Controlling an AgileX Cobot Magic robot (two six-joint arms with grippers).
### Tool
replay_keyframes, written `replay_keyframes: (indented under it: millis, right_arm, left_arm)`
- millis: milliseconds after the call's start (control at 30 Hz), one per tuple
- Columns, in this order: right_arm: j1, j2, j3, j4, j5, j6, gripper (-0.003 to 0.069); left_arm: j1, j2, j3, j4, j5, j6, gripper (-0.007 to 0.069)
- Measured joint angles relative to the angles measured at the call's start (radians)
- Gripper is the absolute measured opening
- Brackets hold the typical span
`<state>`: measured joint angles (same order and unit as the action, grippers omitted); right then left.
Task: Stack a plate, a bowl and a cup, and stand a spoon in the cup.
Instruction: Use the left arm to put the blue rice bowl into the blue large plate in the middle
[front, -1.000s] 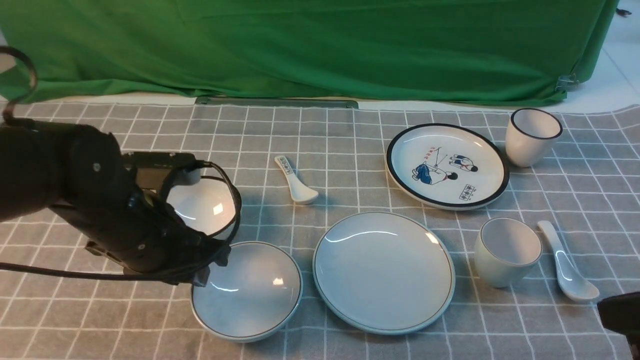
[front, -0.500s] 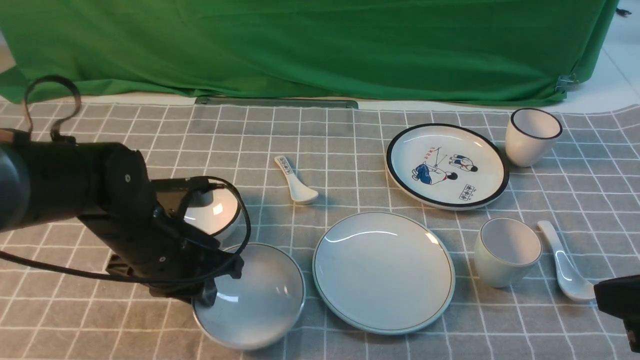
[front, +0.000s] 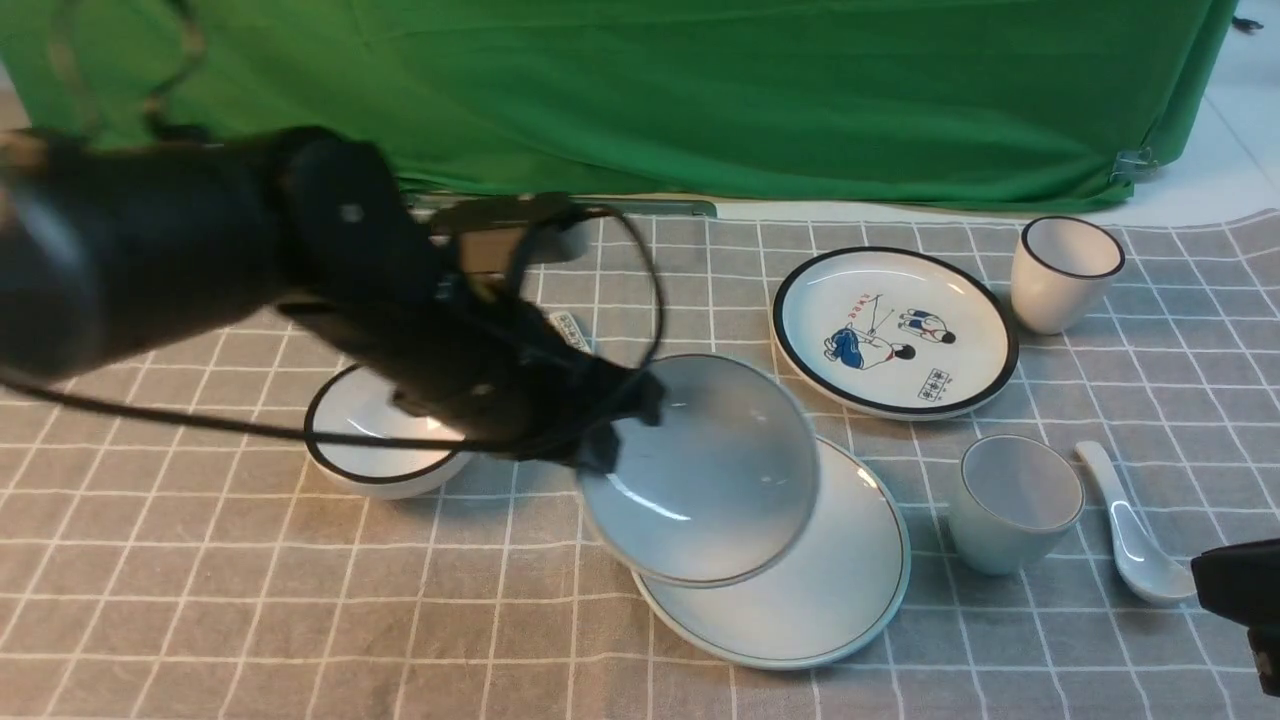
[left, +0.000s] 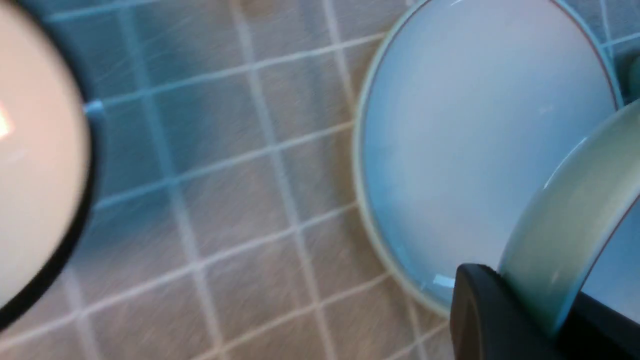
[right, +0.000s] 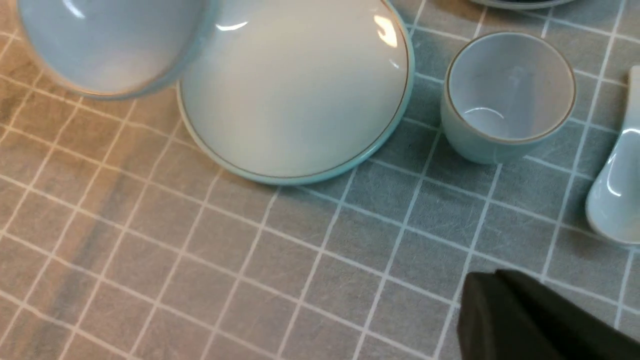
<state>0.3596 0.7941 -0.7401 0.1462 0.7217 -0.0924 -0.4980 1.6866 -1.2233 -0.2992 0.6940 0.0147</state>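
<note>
**Bowl aloft over the plate**

Far left, the deep white bowl with the thick black rim (front: 375, 450) sits on the cloth. My left gripper (front: 600, 440) pinches the shallow pale bluish-white bowl (front: 710, 480) at its nine o'clock rim, holding it tilted in the air above the ten o'clock part of the large pale round plate (front: 830, 590). At the plate's three o'clock stands the handleless pale cup (front: 1015, 500). At the cup's three o'clock lies the glossy white ceramic spoon (front: 1135, 530). My right gripper (front: 1240, 600) hangs near the spoon; it's pressed together.

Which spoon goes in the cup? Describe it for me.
Find the big plain plate near the front. Right of it stands a pale cup; the spoon lies just right of that. Its handle is plain; the other spoon has a printed one.
</note>
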Motion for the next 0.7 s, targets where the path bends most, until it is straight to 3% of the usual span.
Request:
replay_keyframes:
  millis: [233,700]
  right_arm:
    - [0.000,0.000,0.000,-0.109,0.004,0.078,0.0028]
    - [0.000,0.000,0.000,-0.128,0.011,0.085,0.0036]
  left_arm:
    - [-0.062,0.221,-0.160,-0.008,-0.005,-0.004,0.0022]
    - [-0.063,0.307,-0.186,-0.010,0.005,-0.003,0.0024]
